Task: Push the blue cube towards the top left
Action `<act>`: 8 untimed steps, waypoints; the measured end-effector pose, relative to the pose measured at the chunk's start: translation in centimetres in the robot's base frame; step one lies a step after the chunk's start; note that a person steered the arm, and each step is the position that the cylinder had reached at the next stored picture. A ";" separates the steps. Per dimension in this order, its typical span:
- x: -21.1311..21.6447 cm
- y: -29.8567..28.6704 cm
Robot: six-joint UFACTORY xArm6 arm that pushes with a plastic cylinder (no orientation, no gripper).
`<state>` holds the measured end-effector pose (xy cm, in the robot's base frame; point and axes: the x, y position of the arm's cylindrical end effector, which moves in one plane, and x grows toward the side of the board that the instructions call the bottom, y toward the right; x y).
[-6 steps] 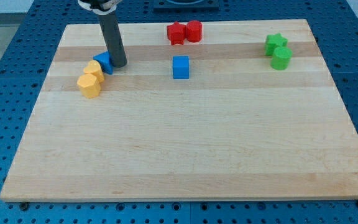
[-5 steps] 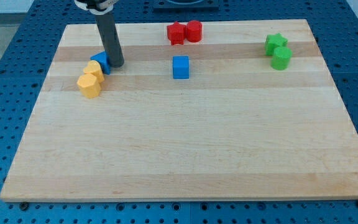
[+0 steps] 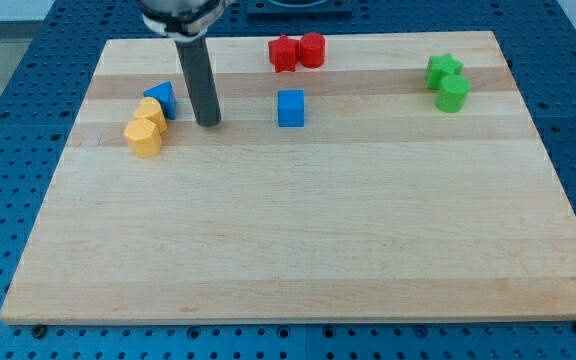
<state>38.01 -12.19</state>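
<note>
The blue cube (image 3: pixel 290 108) sits on the wooden board (image 3: pixel 298 230), a little above the board's middle. My tip (image 3: pixel 208 123) rests on the board to the cube's left, with a clear gap between them. A second blue block (image 3: pixel 161 98), wedge-like, lies further left, touching the nearer of two yellow blocks (image 3: pixel 146 128). My tip stands between that blue block and the blue cube, nearer the wedge-like one, touching neither.
Two red blocks (image 3: pixel 297 51) sit together near the board's top edge, above the blue cube. A green star (image 3: pixel 444 69) and a green cylinder (image 3: pixel 453 94) sit at the top right. Blue perforated table surrounds the board.
My tip has left the left blue block and moved right and slightly down, towards the blue cube. That block has shifted slightly left; the other blocks have not visibly moved.
</note>
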 end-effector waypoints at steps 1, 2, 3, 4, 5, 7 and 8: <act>3.3 1.8; 3.8 6.7; 2.8 11.2; 1.1 13.8; -0.4 14.0; -2.9 13.3; -2.2 12.8</act>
<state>35.79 0.61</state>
